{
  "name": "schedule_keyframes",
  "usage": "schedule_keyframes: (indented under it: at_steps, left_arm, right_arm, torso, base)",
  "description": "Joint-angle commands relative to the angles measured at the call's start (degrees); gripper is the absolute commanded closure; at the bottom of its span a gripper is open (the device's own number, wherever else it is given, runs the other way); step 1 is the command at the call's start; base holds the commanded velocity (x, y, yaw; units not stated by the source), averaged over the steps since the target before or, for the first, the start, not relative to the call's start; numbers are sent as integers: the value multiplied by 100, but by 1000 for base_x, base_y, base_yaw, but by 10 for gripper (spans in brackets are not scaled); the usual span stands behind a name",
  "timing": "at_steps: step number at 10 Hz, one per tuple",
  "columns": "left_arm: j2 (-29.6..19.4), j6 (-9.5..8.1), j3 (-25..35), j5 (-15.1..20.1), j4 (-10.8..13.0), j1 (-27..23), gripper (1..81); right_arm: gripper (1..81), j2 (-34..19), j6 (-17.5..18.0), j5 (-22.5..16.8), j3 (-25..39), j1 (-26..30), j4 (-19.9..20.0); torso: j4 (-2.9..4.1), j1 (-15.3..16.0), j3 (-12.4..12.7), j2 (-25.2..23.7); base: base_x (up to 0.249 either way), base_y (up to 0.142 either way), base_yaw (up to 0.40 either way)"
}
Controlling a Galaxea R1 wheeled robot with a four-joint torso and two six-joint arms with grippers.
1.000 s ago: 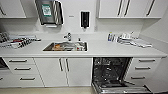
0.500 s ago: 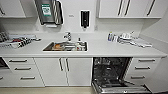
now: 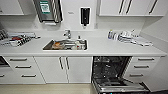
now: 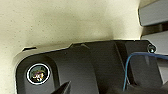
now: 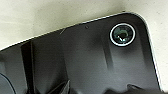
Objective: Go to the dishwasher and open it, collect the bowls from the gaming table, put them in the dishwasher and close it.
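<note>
The dishwasher (image 3: 111, 72) stands open under the bench (image 3: 105, 48), at about five o'clock in the head view, its door (image 3: 120, 87) folded down flat toward the robot and its dark racks exposed. The open cavity's long axis runs from the door's front lip back under the bench, so anything loaded would go in from the robot's side. To the dishwasher's nine o'clock are white cabinet doors (image 3: 63, 68), and above those the steel sink (image 3: 65, 45) set into the bench, with some dishes in it. At its three o'clock sits a stack of white drawers (image 3: 141, 70).

Opening the appliance looks done, judging by the lowered door. No blue bowls can be made out on the bench.

The wrist views look down on pale speckled floor (image 4: 62, 22) past the robot's own dark plates, so both arms appear to hang low, well apart from the dishwasher. Which arm is nearer cannot be told with certainty, though the dishwasher lies toward the robot's right side. Whether the fingers of either arm are wide or narrow cannot be told either.
</note>
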Motion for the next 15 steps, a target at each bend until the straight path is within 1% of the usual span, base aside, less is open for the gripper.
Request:
schedule_keyframes:
  at_steps: [1, 7, 8, 9, 10, 11, 15]
  left_arm:
    - [19, 48, -62, 303, 50, -154, 10]
    - [458, 48, -773, 303, 41, -66, 10]
    - [546, 48, -914, 303, 50, -58, 10]
    - [591, 48, -1028, 303, 50, -66, 10]
    - [599, 48, -1037, 312, 50, -66, 10]
    - [591, 48, -1037, 312, 50, -66, 10]
    - [626, 57, -1037, 303, 50, -13, 10]
  right_arm:
    - [10, -3, -14, -443, -10, 212, 35]
    - [10, 129, -101, -320, -10, 177, 35]
    - [10, 164, -102, -251, -10, 177, 35]
    - [10, 190, -102, -198, -10, 169, 35]
    - [10, 199, -102, -172, -2, 168, 35]
    - [10, 199, -102, -162, -2, 160, 35]
    - [10, 199, -111, -153, -10, 133, 35]
  torso:
    - [0, -351, 0, 547]
    - [0, -1130, 0, 1757]
    - [0, -1261, 133, 1958]
    - [0, -1386, 393, 2153]
    - [0, -1493, 558, 2317]
    - [0, -1584, 651, 2461]
    - [0, -2065, 1381, 3195]
  base:
    - [0, 0, 0]
    - [0, 0, 0]
    - [0, 0, 0]
    - [0, 0, 0]
    - [0, 0, 0]
    - [0, 0, 0]
    - [0, 0, 0]
